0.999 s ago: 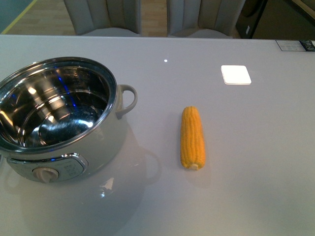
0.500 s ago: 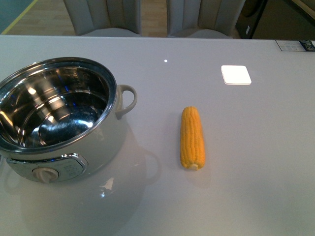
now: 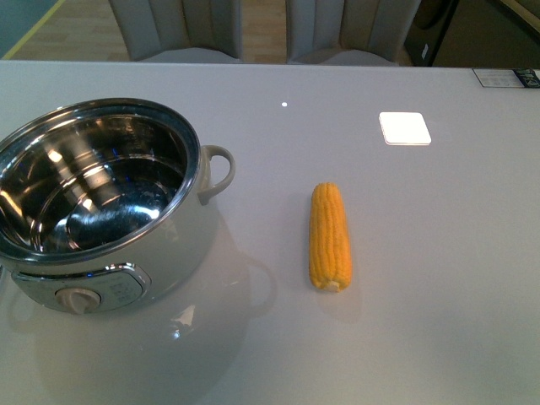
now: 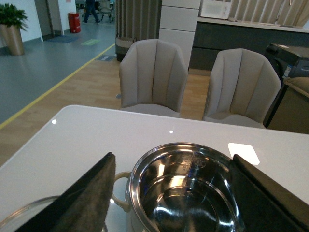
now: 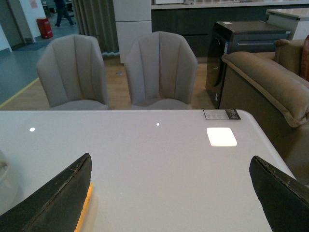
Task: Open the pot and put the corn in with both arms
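Left gripper point(image 4: 173, 155): hangs with both black fingers point(image 4: 87, 198) spread wide, gripping nothing. Framed between those fingers: the pot point(image 4: 183, 145), uncovered, shiny steel inner bowl facing up, one loop handle point(image 4: 120, 191) just beside the finger. Behind that same finger, low on the worktop point(image 4: 72, 140): a curved clear edge point(image 4: 24, 212), mostly hidden, too little showing to name. Right gripper point(image 5: 170, 157): likewise spread wide and holding nothing, fingers point(image 5: 58, 198) well apart over bare grey worktop point(image 5: 145, 164). Beside one finger: a thin yellow strip of the corn point(image 5: 87, 205), the rest covered. From the front view: pot point(image 3: 190, 240) sits at the left of the worktop point(image 3: 439, 253), pale grey-white wall, steel rim, dial point(image 3: 78, 299) on the near face, loop handle point(image 3: 219, 169) pointing toward the corn. Corn point(image 3: 329, 238) lies flat on the worktop to the right of the pot, apart from it, lengthwise away from the robot, cut end nearest. Further back and right: a white square point(image 3: 404, 127) set flat in the surface. At the far right edge: a small printed label point(image 3: 506, 78). Beyond the worktop: two pale upholstered chairs point(image 3: 177, 29), then wood floor point(image 4: 91, 82). To the right in the right wrist view: a brown sofa point(image 5: 270, 82).
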Action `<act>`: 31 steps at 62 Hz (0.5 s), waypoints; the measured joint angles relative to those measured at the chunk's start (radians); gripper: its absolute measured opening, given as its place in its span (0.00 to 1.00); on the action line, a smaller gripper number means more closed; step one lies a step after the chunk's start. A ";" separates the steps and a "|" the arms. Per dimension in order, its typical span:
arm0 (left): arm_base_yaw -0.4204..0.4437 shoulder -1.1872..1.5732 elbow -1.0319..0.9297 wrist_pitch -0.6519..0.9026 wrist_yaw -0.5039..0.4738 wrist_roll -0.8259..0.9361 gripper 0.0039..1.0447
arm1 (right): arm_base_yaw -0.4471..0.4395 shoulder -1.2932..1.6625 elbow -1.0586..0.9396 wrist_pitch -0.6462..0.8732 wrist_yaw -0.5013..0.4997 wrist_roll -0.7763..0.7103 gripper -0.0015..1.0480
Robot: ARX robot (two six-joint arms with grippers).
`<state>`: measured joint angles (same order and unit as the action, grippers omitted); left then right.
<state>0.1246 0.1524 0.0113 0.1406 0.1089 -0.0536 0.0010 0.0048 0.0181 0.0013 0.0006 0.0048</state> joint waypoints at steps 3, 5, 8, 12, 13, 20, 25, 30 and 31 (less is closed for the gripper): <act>-0.060 -0.074 0.000 -0.097 -0.082 0.014 0.52 | 0.000 0.000 0.000 0.000 0.000 0.000 0.92; -0.088 -0.111 0.000 -0.124 -0.097 0.021 0.47 | 0.000 0.000 0.000 0.000 0.003 0.000 0.92; -0.114 -0.137 0.000 -0.134 -0.095 0.032 0.38 | 0.000 0.000 0.000 0.000 0.002 0.000 0.92; -0.119 -0.143 0.000 -0.138 -0.109 0.036 0.26 | 0.000 0.000 0.000 0.000 0.001 0.000 0.92; -0.119 -0.145 0.000 -0.139 -0.109 0.037 0.23 | 0.000 0.000 0.000 0.000 0.001 0.000 0.92; -0.121 -0.146 0.000 -0.139 -0.109 0.040 0.04 | 0.000 0.000 0.000 0.000 0.002 0.000 0.92; -0.121 -0.146 0.000 -0.139 -0.109 0.042 0.03 | 0.000 0.000 0.000 0.000 0.002 0.000 0.92; -0.121 -0.146 0.000 -0.139 -0.109 0.042 0.03 | 0.000 0.000 0.000 0.000 0.002 0.000 0.92; -0.121 -0.146 0.000 -0.139 -0.109 0.042 0.03 | 0.000 0.000 0.000 0.000 0.002 0.000 0.92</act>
<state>0.0036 0.0063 0.0109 0.0013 0.0002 -0.0113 0.0010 0.0048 0.0181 0.0013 0.0021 0.0044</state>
